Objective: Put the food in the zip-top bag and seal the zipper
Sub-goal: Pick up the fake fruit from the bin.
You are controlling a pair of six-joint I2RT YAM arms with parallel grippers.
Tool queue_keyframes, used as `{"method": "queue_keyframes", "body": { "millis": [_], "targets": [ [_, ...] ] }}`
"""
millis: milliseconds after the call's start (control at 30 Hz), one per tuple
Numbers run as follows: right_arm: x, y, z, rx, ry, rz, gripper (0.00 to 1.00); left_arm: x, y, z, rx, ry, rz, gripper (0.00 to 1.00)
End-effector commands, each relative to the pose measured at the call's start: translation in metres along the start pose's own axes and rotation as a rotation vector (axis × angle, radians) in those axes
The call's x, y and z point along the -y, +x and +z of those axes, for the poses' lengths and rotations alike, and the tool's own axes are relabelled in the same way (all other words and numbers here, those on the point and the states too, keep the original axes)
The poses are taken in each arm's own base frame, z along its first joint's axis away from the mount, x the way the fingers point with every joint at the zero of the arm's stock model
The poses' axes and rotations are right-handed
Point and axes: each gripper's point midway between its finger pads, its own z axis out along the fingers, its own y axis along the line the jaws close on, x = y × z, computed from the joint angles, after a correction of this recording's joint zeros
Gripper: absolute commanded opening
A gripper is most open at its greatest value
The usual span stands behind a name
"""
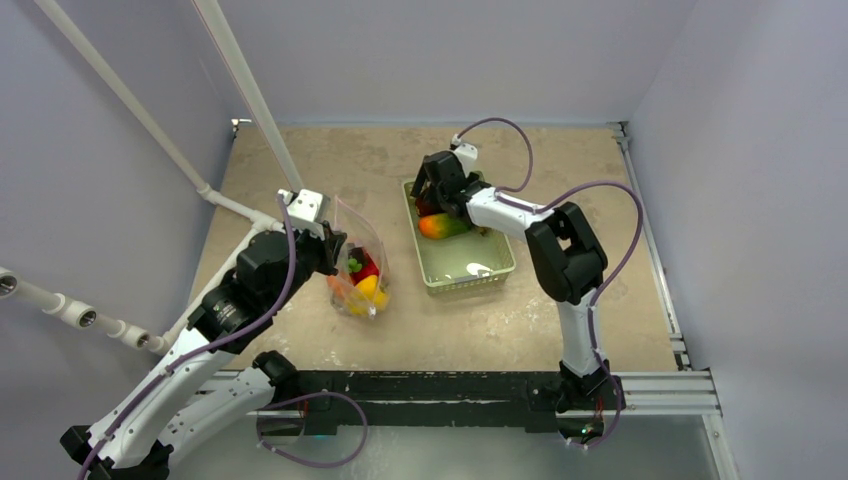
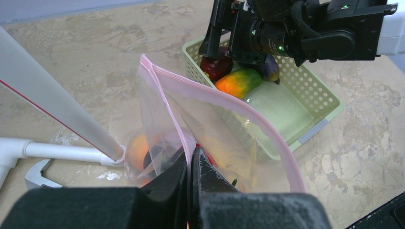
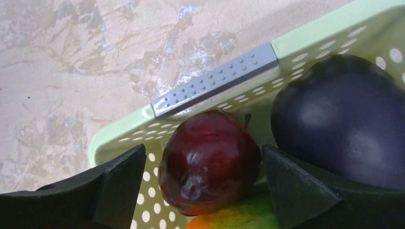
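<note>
Right gripper (image 3: 202, 164) is standing wide open around the dark red plastic apple (image 3: 206, 143) in the pale green basket (image 3: 119, 143). Left gripper (image 2: 191, 164), closed, is holding the clear zip-top bag (image 2: 224, 138), part-filled and unsealed, by its pink zipper strip (image 2: 229, 98), nearer the table's (image 1: 560, 320) left edge.

Even, soft overhead light; all three views bright, shadows faint.
Sheen on purple eggplant (image 3: 344, 119) and red apple (image 3: 210, 160); white glare patch on basket (image 1: 470, 263) floor; zip-top bag (image 2: 229, 138) film hazy with reflections; wrist views soft in the nearest foreground; top view sharp.
</note>
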Motion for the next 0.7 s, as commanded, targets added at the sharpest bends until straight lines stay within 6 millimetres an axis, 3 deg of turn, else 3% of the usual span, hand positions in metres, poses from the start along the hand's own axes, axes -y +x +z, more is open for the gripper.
{"method": "queue_keyframes", "body": {
  "millis": [0, 267, 667],
  "targets": [
    [-0.017, -0.023, 0.0, 0.045, -0.044, 0.054, 0.92, -0.001, -0.013, 0.001, 0.047, -0.008, 0.002, 0.0],
    [-0.015, -0.012, 0.003, 0.017, -0.059, 0.034, 0.83, -0.001, -0.012, 0.002, 0.043, -0.011, 0.003, 0.0],
    [-0.003, 0.003, 0.014, 0.001, -0.027, -0.025, 0.82, 0.0, -0.012, 0.002, 0.043, -0.006, 0.003, 0.0]
  ]
}}
